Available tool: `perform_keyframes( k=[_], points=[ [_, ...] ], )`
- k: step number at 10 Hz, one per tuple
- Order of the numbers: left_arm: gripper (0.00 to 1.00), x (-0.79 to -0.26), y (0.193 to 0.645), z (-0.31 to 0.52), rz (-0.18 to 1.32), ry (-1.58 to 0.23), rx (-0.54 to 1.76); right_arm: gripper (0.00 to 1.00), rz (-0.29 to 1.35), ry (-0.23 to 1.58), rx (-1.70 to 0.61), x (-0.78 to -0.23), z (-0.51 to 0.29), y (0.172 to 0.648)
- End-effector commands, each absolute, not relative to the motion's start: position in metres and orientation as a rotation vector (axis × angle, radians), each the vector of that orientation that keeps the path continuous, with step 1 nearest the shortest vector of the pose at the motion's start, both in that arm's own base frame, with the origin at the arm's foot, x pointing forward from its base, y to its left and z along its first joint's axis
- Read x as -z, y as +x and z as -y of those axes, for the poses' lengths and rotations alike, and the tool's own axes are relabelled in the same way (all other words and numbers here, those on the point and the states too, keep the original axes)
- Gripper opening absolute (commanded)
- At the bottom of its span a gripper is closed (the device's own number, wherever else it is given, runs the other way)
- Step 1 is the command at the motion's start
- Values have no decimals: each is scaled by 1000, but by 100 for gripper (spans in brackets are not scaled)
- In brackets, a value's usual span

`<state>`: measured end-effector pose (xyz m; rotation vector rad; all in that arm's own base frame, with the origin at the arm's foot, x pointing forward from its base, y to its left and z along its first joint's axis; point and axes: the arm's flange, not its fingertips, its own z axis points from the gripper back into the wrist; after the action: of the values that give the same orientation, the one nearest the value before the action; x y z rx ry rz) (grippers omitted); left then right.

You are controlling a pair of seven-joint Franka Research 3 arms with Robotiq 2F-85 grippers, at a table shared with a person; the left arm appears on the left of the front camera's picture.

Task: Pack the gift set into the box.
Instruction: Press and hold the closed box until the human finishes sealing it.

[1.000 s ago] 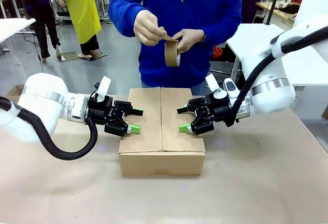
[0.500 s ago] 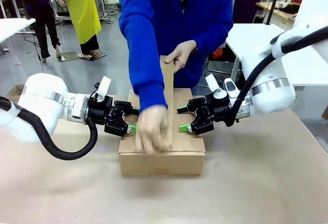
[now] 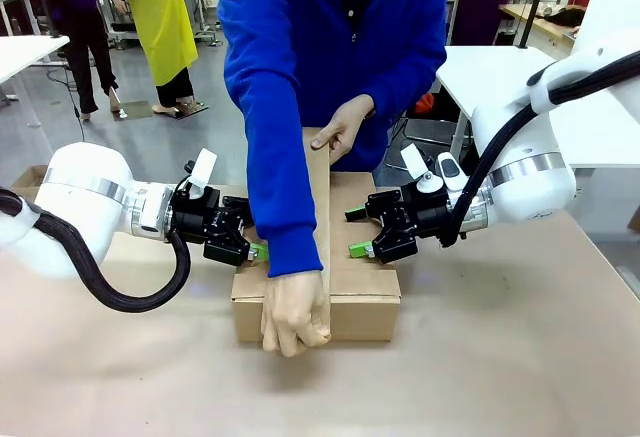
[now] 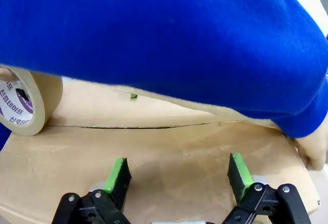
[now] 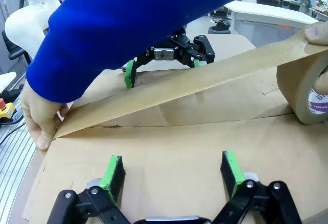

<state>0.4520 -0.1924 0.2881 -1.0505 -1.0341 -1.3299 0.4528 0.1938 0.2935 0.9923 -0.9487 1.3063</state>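
While taped, box (image 3: 360,267) under 2 spread grippers.

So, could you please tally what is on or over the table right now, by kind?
Grippers: 2, left gripper and right gripper
Person's hands: 2, one, other
Box: 1
Tape roll: 1
Total: 6
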Motion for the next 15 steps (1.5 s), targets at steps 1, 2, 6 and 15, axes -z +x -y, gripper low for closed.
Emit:
perform_keyframes(
  k=[1,2,6,15],
  points=[
    [100,-285,450,192,1036,-1045,1337,100,943,987,-1307,-291,-194,452],
    [100,-285,450,192,1036,-1045,1337,100,943,987,-1307,-291,-194,452],
    [100,-285,450,192,1036,-1045,1337,100,943,987,-1307,-291,-194,452],
    [100,-285,450,192,1036,-1045,1337,100,943,987,-1307,-291,-194,452]
  ],
)
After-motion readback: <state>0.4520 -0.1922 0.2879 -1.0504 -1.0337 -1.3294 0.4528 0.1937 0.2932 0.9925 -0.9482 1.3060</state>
